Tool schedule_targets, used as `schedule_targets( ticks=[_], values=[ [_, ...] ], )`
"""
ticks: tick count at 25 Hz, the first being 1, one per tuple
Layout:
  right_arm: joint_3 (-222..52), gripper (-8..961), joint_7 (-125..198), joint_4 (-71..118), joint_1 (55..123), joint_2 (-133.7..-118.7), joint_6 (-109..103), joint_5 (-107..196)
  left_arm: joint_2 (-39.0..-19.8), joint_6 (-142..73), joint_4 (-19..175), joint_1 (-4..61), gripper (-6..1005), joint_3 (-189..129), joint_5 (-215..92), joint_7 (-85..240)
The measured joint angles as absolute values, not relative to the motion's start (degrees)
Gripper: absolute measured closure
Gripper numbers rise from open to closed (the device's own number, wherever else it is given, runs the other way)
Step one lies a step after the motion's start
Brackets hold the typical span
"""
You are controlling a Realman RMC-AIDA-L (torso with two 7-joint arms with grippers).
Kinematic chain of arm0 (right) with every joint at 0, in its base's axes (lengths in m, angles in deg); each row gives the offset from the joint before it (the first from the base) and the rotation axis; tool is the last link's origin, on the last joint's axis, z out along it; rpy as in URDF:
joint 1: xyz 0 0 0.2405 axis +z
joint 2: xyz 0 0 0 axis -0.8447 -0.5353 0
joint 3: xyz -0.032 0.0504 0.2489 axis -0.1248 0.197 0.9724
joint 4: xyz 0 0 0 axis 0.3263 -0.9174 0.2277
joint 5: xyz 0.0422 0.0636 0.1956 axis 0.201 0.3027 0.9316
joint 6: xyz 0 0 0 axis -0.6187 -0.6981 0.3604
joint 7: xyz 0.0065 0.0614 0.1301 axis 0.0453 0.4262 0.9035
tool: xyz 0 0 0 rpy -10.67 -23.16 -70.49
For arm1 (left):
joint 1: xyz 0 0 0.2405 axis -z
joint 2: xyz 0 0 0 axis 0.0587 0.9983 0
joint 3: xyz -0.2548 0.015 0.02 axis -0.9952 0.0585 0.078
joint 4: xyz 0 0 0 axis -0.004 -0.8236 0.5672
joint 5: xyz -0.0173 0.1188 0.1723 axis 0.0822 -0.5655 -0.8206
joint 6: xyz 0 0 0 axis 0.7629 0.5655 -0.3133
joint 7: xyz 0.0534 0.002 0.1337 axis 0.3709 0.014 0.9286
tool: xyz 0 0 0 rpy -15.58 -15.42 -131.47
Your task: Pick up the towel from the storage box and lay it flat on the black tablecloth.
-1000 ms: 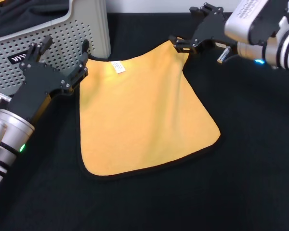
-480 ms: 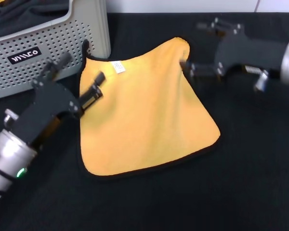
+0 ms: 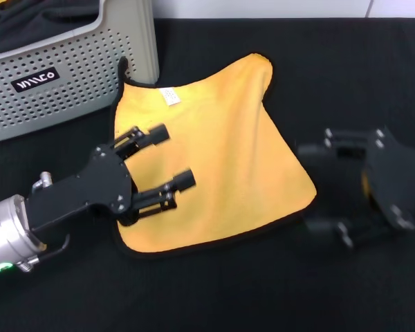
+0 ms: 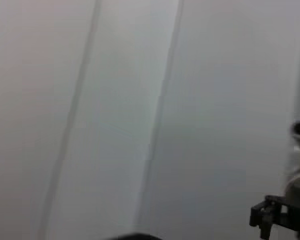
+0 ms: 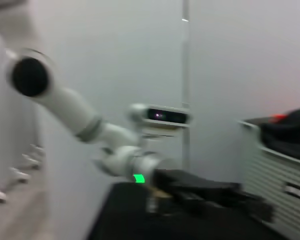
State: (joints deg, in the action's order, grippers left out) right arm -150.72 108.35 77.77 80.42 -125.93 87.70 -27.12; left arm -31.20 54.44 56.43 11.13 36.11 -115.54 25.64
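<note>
Your towel (image 3: 207, 155): orange face up, spread flat on the black tablecloth (image 3: 263, 290), one corner by the storage box (image 3: 69, 76). Your left gripper (image 3: 167, 160): over the towel's near left part, fingers spread apart, holding nothing. Your right gripper (image 3: 318, 187): beside the towel's right edge, fingers parted and empty.

Only extras I can spot: some dark cloth (image 3: 41, 17) bunched up inside the bin with a tiny orange bit (image 3: 0, 2), plus a plain white wall (image 3: 263, 7) behind.
</note>
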Motion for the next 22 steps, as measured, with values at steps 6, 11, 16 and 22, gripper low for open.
schedule_targets(
  ticks=[6, 11, 16, 22],
  values=[
    [-144.8, 67, 108.9, 77.3, 79.6, -125.8, 101.8, -28.7, -29.77, 57.7, 50.2, 12.3, 118, 36.2, -122.6, 14.7],
    [-142.0, 67, 108.9, 77.1, 78.2, -125.84, 105.8, -28.8, -28.57, 62.6, 48.4, 13.1, 118, 36.0, -124.4, 12.1],
    [-139.8, 67, 108.5, 77.1, 77.7, -126.27, 107.3, -28.8, -27.62, 64.3, 48.2, 14.1, 118, 36.2, -124.7, 10.9],
    [-136.7, 67, 107.7, 77.5, 78.1, -127.45, 105.6, -28.8, -27.7, 67.0, 47.3, 16.1, 118, 36.0, -125.9, 10.8]
  ],
)
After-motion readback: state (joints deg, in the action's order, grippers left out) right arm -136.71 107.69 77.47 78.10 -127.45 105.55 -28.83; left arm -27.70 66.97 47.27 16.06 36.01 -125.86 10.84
